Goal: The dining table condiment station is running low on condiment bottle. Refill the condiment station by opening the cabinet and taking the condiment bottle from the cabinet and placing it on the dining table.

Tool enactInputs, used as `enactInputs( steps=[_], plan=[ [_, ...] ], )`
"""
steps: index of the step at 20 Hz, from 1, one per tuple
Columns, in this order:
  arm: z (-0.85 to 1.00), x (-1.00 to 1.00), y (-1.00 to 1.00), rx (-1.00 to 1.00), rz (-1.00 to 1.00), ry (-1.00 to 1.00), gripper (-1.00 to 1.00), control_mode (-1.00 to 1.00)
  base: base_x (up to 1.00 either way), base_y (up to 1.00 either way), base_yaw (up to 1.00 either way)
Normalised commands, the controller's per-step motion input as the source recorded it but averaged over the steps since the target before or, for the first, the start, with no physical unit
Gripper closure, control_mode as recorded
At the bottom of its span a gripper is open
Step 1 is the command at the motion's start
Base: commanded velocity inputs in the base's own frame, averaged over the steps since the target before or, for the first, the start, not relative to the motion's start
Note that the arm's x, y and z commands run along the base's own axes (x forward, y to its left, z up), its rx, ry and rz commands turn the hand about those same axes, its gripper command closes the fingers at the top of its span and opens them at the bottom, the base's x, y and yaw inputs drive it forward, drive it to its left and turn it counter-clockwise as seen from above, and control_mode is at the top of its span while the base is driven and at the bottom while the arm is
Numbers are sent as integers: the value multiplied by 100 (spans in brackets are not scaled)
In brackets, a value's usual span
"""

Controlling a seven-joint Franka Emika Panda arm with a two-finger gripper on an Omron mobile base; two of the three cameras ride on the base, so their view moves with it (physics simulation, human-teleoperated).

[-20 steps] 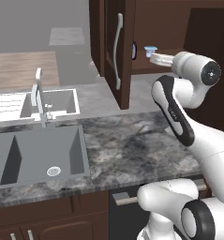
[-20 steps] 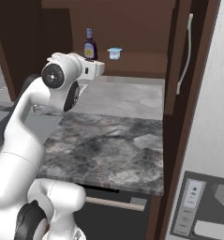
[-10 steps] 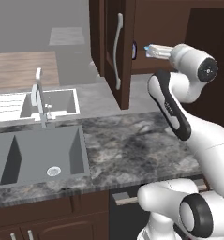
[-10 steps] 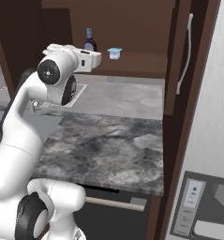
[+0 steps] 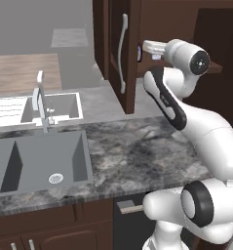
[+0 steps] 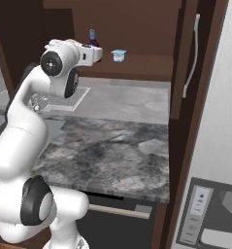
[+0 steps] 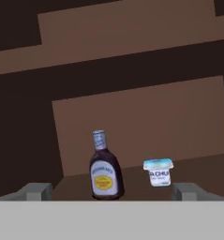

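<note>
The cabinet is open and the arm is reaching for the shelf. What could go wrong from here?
The small white cup stands close beside the condiment bottle, so the open tool could knock it while closing in. The bottle is tall and narrow; an off-centre approach might tip it. The open cabinet door hangs near the arm and could be struck on withdrawal.

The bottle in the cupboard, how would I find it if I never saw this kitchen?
Look up at the tall dark brown cabinet above the stone counter; its doors are open. On its shelf stand two things side by side, apart. The bottle is the taller one, dark purple with a yellow-and-white label and a pale cap, unlike the short white cup with a blue lid.
</note>
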Motion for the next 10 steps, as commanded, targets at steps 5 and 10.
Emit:
enactInputs(
  steps=[5,10],
  plan=[
    [3,39,0,0,15,0,-100,-100,0,0,0],
    [6,33,0,-6,14,0,-100,-100,0,0,0]
  ],
)
